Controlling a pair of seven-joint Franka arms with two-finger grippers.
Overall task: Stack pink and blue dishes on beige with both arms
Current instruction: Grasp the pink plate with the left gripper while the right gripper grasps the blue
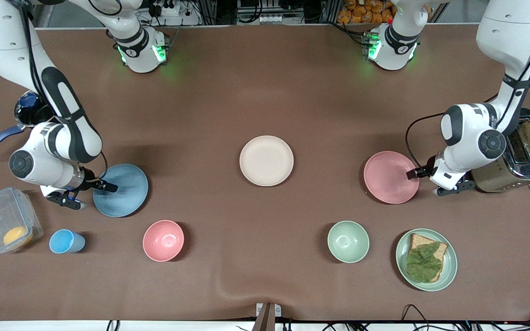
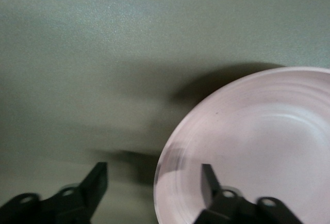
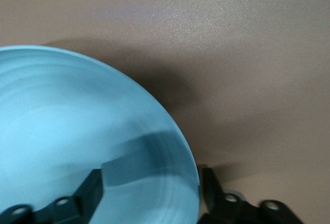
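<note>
The beige plate (image 1: 266, 160) lies alone at the middle of the table. The light blue plate (image 1: 124, 193) lies toward the right arm's end. My right gripper (image 1: 91, 193) is open at its rim, one finger over the blue plate (image 3: 67, 126) and the other outside the edge, so the right gripper (image 3: 152, 188) straddles the rim. The pink plate (image 1: 387, 177) lies toward the left arm's end. My left gripper (image 1: 423, 181) is open at its edge. In the left wrist view the left gripper (image 2: 153, 182) has one finger over the pink plate (image 2: 258, 146) and one off it.
Nearer the front camera stand a blue cup (image 1: 65, 241), a pink bowl (image 1: 163, 240), a green bowl (image 1: 348, 241) and a green plate (image 1: 449, 264) with bread and a leaf. A toaster (image 1: 513, 170) is beside the left gripper. A clear container (image 1: 2, 220) and a pot (image 1: 28, 112) flank the right arm.
</note>
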